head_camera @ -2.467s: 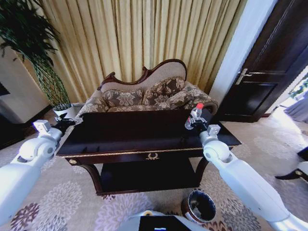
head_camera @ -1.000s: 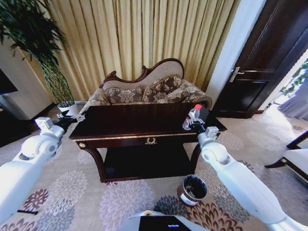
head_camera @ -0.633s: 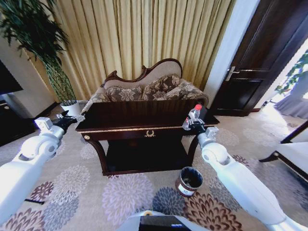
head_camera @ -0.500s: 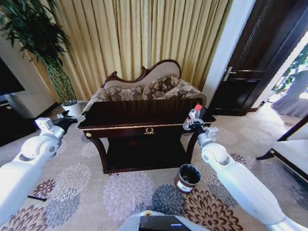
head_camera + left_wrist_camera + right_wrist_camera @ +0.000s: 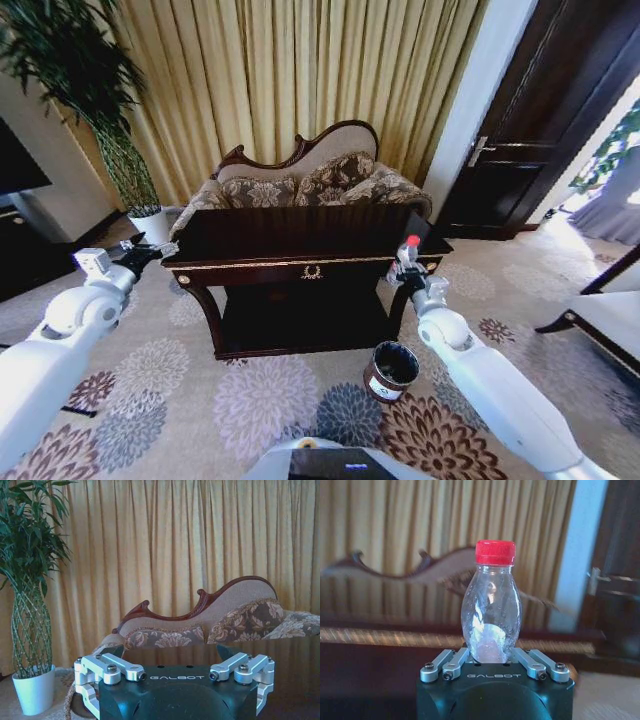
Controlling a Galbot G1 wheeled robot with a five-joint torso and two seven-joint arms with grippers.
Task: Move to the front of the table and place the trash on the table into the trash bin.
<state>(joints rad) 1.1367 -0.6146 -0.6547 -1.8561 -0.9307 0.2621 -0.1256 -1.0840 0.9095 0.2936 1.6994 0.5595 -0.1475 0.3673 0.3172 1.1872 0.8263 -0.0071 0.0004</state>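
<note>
The clear bottle (image 5: 407,254) with a red cap stands upright in my right gripper (image 5: 405,272), off the right front corner of the dark table (image 5: 290,232). In the right wrist view the gripper (image 5: 491,656) is shut on the bottle (image 5: 491,611) around its middle, with the table's gold-trimmed edge (image 5: 380,638) behind. The round brown trash bin (image 5: 391,369) stands on the carpet below and slightly nearer than the bottle. My left gripper (image 5: 143,254) hangs off the table's left end; its fingers (image 5: 116,651) are open with nothing between them.
A carved sofa (image 5: 305,185) stands behind the table before gold curtains. A potted plant (image 5: 95,110) is at the far left, a dark door (image 5: 540,130) at the right, and a chair (image 5: 600,310) at the right edge. Flowered carpet lies in front.
The camera has backed away from the table, so more carpet shows. My right gripper has sunk a little with the bottle, now beside the table's right front corner. The left arm holds still.
</note>
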